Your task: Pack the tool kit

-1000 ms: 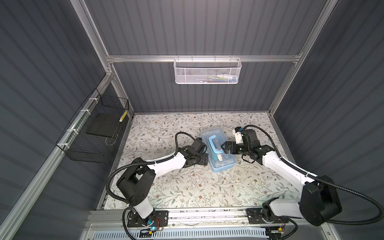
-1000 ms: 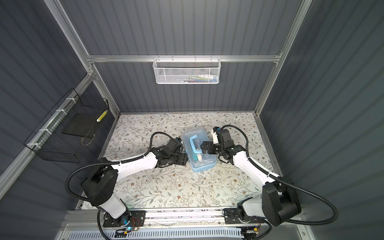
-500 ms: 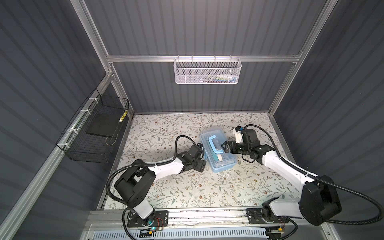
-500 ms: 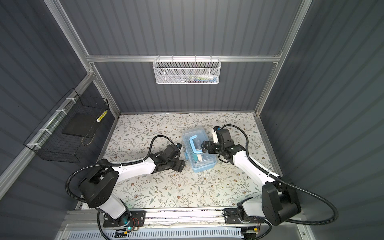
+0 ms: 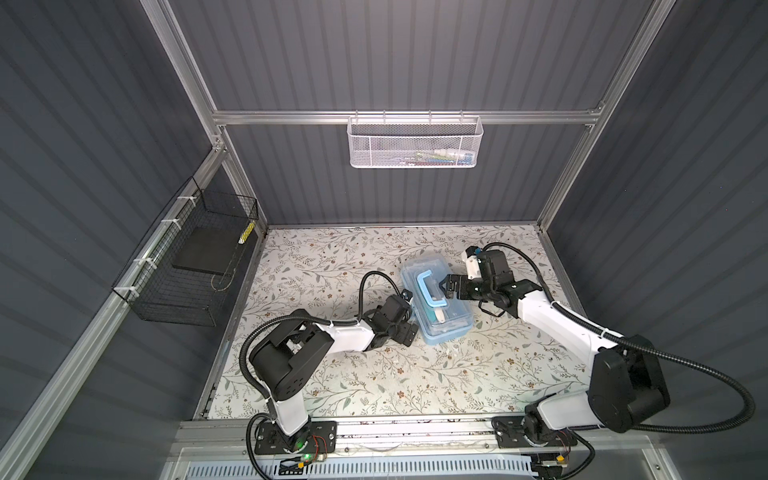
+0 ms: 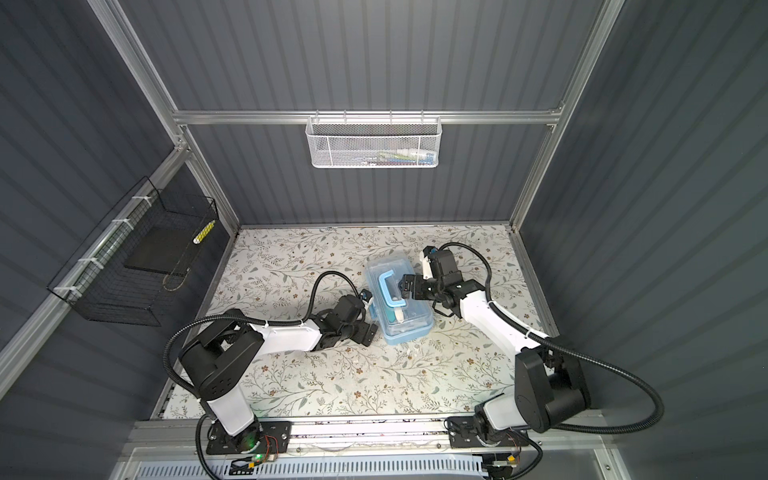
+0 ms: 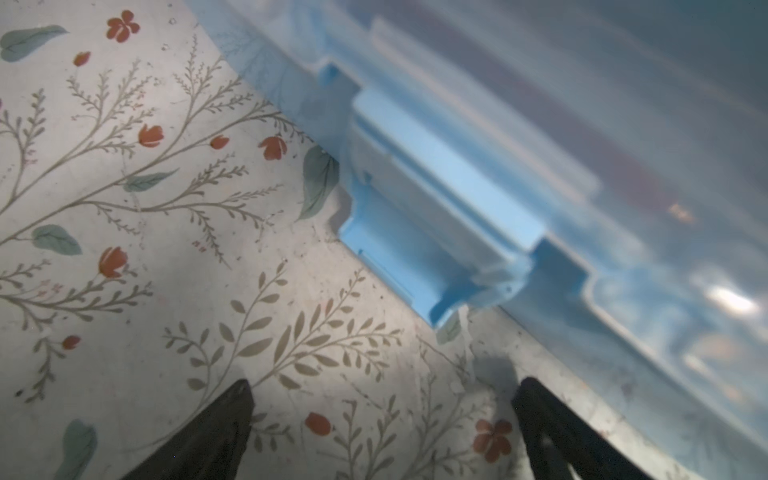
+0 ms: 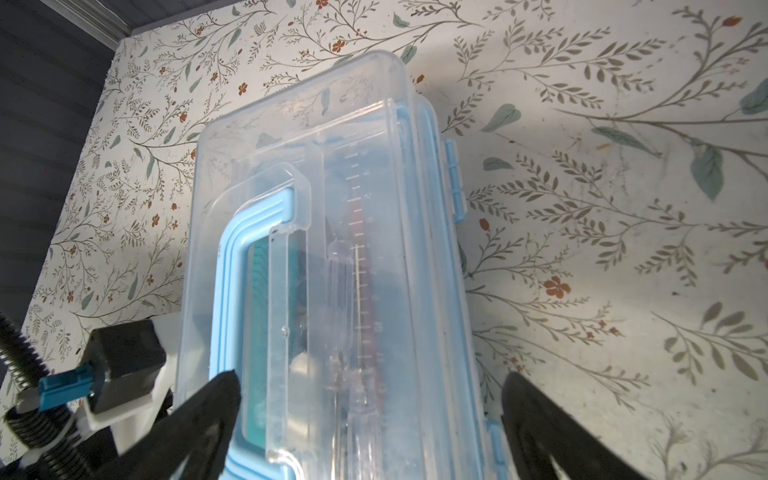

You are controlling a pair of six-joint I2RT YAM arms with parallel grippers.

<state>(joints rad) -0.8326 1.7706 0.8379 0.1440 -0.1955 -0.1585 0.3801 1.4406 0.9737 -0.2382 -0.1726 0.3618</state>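
Observation:
The tool kit [image 5: 436,305] [image 6: 400,307], a light-blue box with its clear lid down and its arched handle [image 8: 232,257] lying flat on the lid, sits mid-table. My left gripper [image 5: 409,326] [image 6: 371,324] stands open low at the box's left side. In the left wrist view its tips [image 7: 382,386] frame bare table just short of the blue latch [image 7: 436,216]. My right gripper [image 5: 446,286] [image 6: 405,284] is open above the lid. In the right wrist view it [image 8: 370,382] has one finger over the handle and the other past the hinge side. Tools show faintly through the lid.
A white mesh basket [image 5: 413,143] hangs on the back wall with a few items in it. A black wire basket [image 5: 187,266] hangs on the left wall. The floral table [image 5: 374,374] is walled in on three sides. The left arm's wrist camera [image 8: 120,353] sits close beside the box.
My left gripper has opened wider and lowered beside the box's left side. The right arm has shifted slightly toward the back, and the tool kit has stayed put.

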